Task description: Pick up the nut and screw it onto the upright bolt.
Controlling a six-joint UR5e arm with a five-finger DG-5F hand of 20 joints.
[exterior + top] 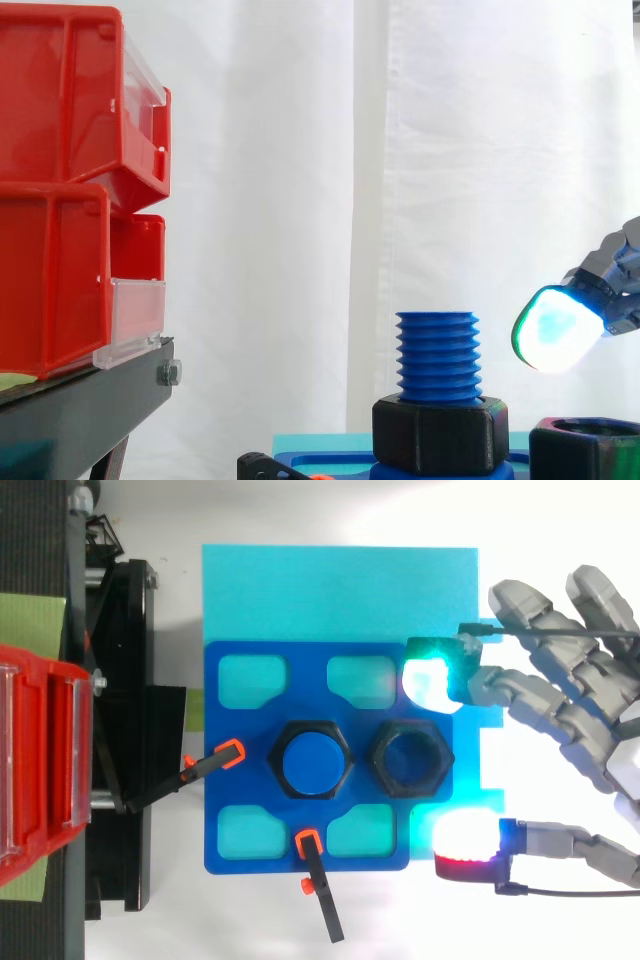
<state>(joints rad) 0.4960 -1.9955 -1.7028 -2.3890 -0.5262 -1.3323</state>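
Currently: hand [545,698] is hovering with fingers spread, holding nothing | nut [411,761] is lying loose on the blue plate [215,712], just beside the upright bolt [315,761] | judging from this, both pickup and threading are remaining.

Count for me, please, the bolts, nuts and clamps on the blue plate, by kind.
Bolt: 1
Nuts: 2, the loose nut and the seated nut
Clamps: 2, the upper clamp and the lower clamp in the top view
Total: 5
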